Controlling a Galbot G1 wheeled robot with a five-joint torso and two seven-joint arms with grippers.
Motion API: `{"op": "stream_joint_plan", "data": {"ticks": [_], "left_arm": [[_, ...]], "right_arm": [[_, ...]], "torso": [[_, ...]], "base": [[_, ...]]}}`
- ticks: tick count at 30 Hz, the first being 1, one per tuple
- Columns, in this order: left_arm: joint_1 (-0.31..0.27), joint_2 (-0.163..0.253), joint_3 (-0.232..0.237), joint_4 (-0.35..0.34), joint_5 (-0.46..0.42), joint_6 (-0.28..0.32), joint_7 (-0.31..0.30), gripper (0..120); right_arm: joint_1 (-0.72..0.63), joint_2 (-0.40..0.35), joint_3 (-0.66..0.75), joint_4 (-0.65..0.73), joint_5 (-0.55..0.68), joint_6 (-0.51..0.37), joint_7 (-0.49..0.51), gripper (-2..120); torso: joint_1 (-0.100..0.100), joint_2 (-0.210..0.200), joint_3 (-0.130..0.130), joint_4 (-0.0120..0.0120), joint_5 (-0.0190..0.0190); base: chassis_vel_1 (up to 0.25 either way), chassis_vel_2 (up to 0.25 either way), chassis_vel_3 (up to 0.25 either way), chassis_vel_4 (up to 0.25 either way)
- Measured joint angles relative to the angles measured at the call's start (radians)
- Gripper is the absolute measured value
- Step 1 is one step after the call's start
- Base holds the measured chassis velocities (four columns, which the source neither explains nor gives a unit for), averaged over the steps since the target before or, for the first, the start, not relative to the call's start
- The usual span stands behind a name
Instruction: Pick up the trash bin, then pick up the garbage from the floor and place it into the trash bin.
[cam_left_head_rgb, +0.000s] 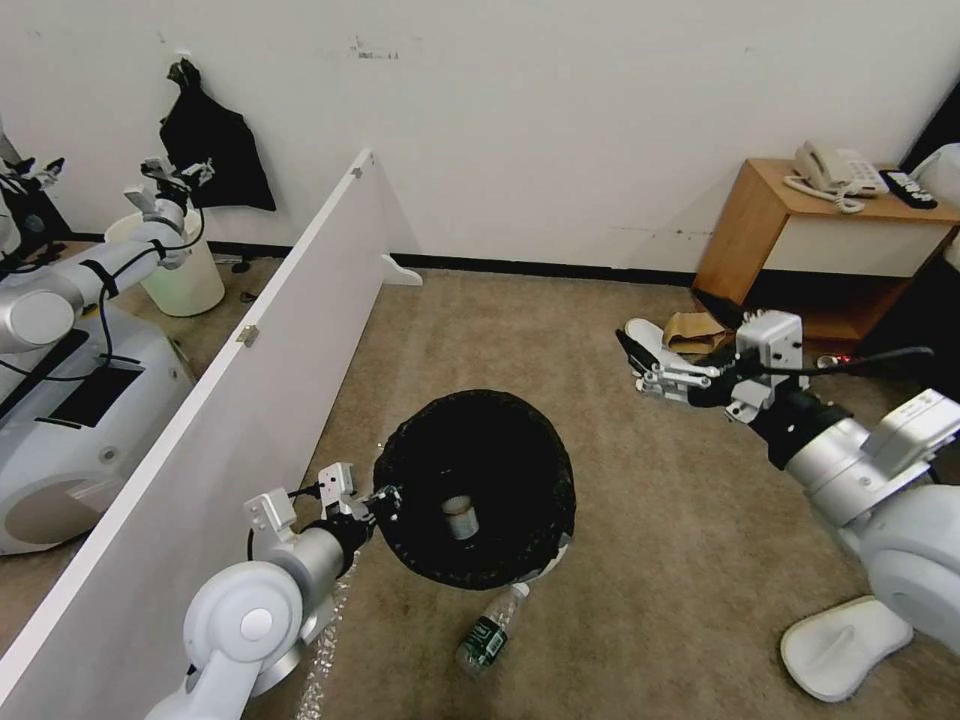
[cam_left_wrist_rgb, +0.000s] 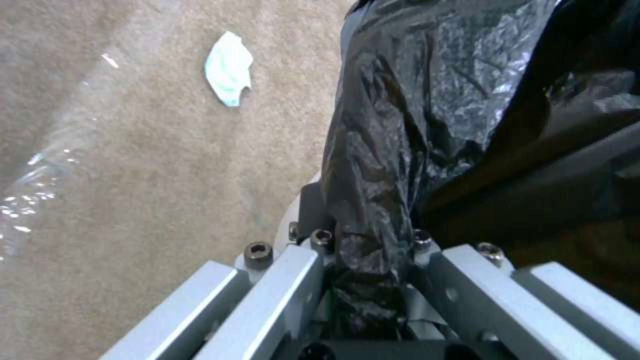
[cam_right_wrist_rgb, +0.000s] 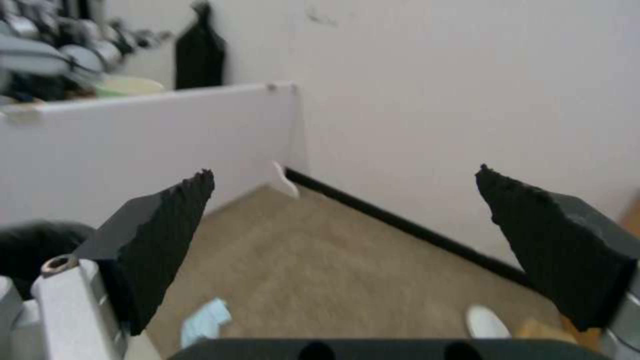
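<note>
Head view: left end effector (cam_left_head_rgb: 385, 497) clamps the trash bin (cam_left_head_rgb: 478, 487) rim (bin lifted), right end effector (cam_left_head_rgb: 640, 362) gapes empty, bottle (cam_left_head_rgb: 490, 628) and slipper (cam_left_head_rgb: 845, 645) remain on floor.

A long white board (cam_left_head_rgb: 250, 370) stood close on the robot's left, like a wall, so nothing could pass that way. The trash bin (cam_left_head_rgb: 478, 488) hung in the middle, clamped at its rim by the left gripper (cam_left_head_rgb: 385, 497), and it blocked the carpet under it. A bottle (cam_left_head_rgb: 490, 625) lay just beside the bin. The right gripper (cam_left_head_rgb: 640, 368) hung with its jaws wide apart. Between the bin and the brown cabinet (cam_left_head_rgb: 800, 240) the carpet (cam_left_head_rgb: 640, 540) was bare. Another white slipper (cam_left_head_rgb: 845, 645) lay low on the right.
</note>
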Motion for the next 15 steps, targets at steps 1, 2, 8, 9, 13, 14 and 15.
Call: {"op": "stream_joint_plan", "data": {"ticks": [1,2,8,9,13,14,15], "left_arm": [[0.002,0.000,-0.001,-0.001,0.003,-0.001,0.001,2],[0.009,-0.001,-0.004,-0.003,0.012,-0.002,0.004,2],[0.021,-0.003,-0.006,-0.006,0.047,-0.014,0.009,2],[0.022,-0.003,-0.006,-0.006,0.049,-0.015,0.010,2],[0.024,-0.002,-0.006,-0.007,0.059,-0.017,0.012,2],[0.025,0.000,-0.007,-0.007,0.065,-0.018,0.013,2],[0.026,0.001,-0.007,-0.008,0.067,-0.018,0.013,2]], "right_arm": [[-0.007,0.010,-0.003,-0.006,-0.015,0.001,0.001,100],[-0.031,0.037,-0.009,-0.023,-0.056,0.002,0.001,100],[-0.081,0.116,-0.040,-0.068,-0.153,0.004,0.004,100],[-0.081,0.128,-0.049,-0.075,-0.165,0.004,0.005,100],[-0.078,0.155,-0.069,-0.093,-0.191,0.003,0.007,100],[-0.073,0.176,-0.085,-0.110,-0.210,0.000,0.007,100],[-0.072,0.182,-0.089,-0.116,-0.216,0.000,0.007,100]], "torso": [[0.000,0.000,0.000,0.0002,-0.0001],[0.000,0.000,0.000,-0.0001,0.0000],[0.000,0.000,0.000,0.0000,-0.0001],[0.000,0.000,0.000,-0.0001,-0.0002],[0.000,0.000,0.000,0.0000,-0.0001],[0.000,0.000,0.000,0.0001,-0.0001],[0.000,0.000,0.000,0.0002,-0.0001]], "base": [[0.000,0.000,0.000,0.000],[0.000,0.000,0.000,0.000],[0.000,0.000,0.000,0.000],[0.000,0.000,0.000,0.000],[0.000,0.000,0.000,0.000],[0.000,0.000,0.000,0.000],[0.000,0.000,0.000,0.000]]}}
